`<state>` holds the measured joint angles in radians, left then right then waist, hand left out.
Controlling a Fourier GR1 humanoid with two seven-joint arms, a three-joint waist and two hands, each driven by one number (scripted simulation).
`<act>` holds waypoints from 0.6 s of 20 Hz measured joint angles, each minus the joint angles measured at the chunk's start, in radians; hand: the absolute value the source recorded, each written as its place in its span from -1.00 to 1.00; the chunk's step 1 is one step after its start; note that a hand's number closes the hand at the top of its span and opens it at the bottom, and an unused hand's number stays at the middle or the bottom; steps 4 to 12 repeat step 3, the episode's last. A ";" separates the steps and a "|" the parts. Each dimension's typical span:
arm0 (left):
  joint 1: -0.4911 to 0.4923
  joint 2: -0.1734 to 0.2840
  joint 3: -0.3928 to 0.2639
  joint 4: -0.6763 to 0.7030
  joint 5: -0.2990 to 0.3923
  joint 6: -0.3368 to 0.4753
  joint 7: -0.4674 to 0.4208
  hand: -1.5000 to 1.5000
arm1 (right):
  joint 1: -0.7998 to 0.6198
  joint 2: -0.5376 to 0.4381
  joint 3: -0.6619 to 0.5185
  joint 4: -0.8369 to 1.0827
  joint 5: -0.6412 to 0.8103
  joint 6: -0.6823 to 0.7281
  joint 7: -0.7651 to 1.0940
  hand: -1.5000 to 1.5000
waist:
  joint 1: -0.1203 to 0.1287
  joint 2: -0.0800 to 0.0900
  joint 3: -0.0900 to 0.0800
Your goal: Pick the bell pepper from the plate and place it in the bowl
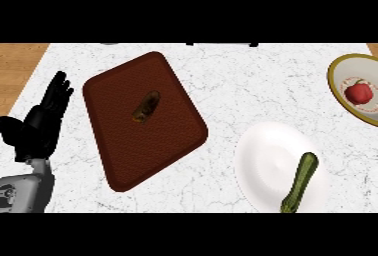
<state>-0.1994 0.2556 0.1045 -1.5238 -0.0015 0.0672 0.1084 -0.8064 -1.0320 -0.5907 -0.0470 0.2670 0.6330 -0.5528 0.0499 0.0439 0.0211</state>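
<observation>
A: Red bell pepper already sitting in the bowl, far right. Left hand resting open, fingers straight

B: Right hand unseen. Could grab the zucchini on the plate by mistake

I'm looking steeply down on a white marble counter with fine grey veining; it fills most of my view. Warm wooden surface shows past its left edge, and a small sliver of the same wood at the top right corner. The light is even and soft, with faint shadows.
</observation>
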 measured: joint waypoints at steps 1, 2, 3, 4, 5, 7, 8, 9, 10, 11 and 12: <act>0.001 0.001 0.000 -0.002 0.000 -0.001 0.000 0.00 | 0.003 -0.003 -0.007 -0.003 -0.008 0.010 0.009 -1.00 | -0.001 -0.001 0.001; 0.002 -0.001 0.000 -0.002 0.001 -0.001 -0.001 0.00 | 0.003 -0.008 -0.014 -0.007 -0.016 0.020 0.020 -1.00 | -0.001 -0.001 0.001; 0.001 -0.003 -0.001 -0.001 -0.001 0.002 0.000 0.00 | 0.003 -0.011 -0.022 -0.012 -0.025 0.032 0.031 -1.00 | -0.003 -0.002 0.001; 0.001 -0.003 -0.001 -0.001 -0.001 0.002 0.000 0.00 | 0.003 -0.011 -0.022 -0.012 -0.025 0.032 0.031 -1.00 | -0.003 -0.002 0.001; 0.001 -0.003 -0.001 -0.001 -0.001 0.002 0.000 0.00 | 0.003 -0.011 -0.022 -0.012 -0.025 0.032 0.031 -1.00 | -0.003 -0.002 0.001; 0.001 -0.003 -0.001 -0.001 -0.001 0.002 0.000 0.00 | 0.003 -0.011 -0.022 -0.012 -0.025 0.032 0.031 -1.00 | -0.003 -0.002 0.001; 0.001 -0.003 -0.001 -0.001 -0.001 0.002 0.000 0.00 | 0.003 -0.011 -0.022 -0.012 -0.025 0.032 0.031 -1.00 | -0.003 -0.002 0.001; 0.001 -0.003 -0.001 -0.001 -0.001 0.002 0.000 0.00 | 0.003 -0.011 -0.022 -0.012 -0.025 0.032 0.031 -1.00 | -0.003 -0.002 0.001; 0.001 -0.003 -0.001 -0.001 -0.001 0.002 0.000 0.00 | 0.003 -0.011 -0.022 -0.012 -0.025 0.032 0.031 -1.00 | -0.003 -0.002 0.001; 0.001 -0.003 -0.001 -0.001 -0.001 0.002 0.000 0.00 | 0.003 -0.011 -0.022 -0.012 -0.025 0.032 0.031 -1.00 | -0.003 -0.002 0.001; 0.001 -0.003 -0.001 -0.001 -0.001 0.002 0.000 0.00 | 0.003 -0.011 -0.022 -0.012 -0.025 0.032 0.031 -1.00 | -0.003 -0.002 0.001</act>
